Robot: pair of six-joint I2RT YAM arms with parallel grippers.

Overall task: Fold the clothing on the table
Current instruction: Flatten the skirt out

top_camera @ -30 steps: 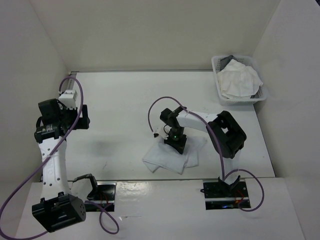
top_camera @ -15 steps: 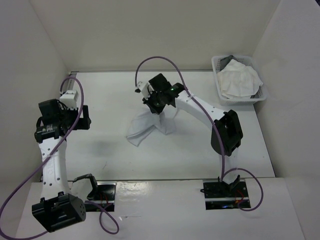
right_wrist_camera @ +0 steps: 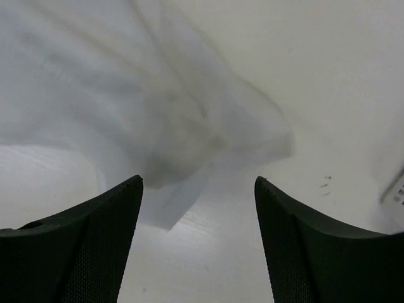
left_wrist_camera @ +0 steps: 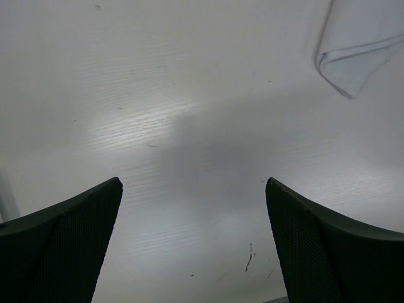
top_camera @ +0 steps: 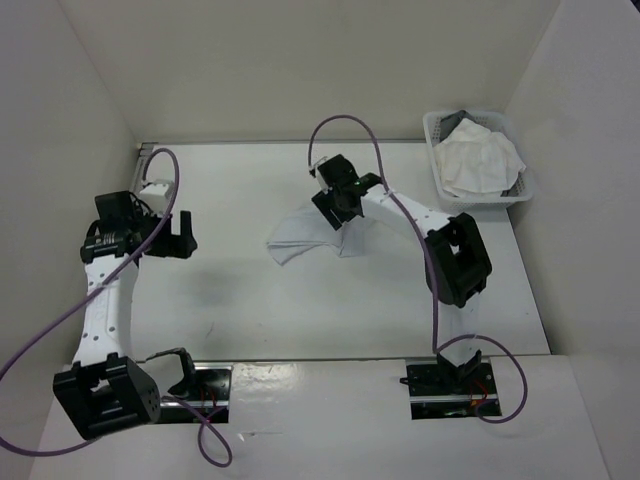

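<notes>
White table point(top_camera: 250, 300): right gripper point(top_camera: 338, 212) reaches far, jaws apart above clothing point(top_camera: 300, 238); left gripper point(top_camera: 185, 236) likewise apart.

Three views: one high overview and two close wrist views.
The overhead camera sits above and behind the arm bases point(top_camera: 100, 405) and looks down and forward across the whole worktop point(top_camera: 230, 300) to the back wall point(top_camera: 300, 70). The left wrist camera looks down between the left fingers point(left_wrist_camera: 69, 246) at bare worktop from some height, with a corner of the clothing point(left_wrist_camera: 360, 50) at its upper right. The right wrist camera looks past the right fingers point(right_wrist_camera: 82, 246) from very near that clothing, which is blurred and fills its upper left. All three views share the clothing.
</notes>
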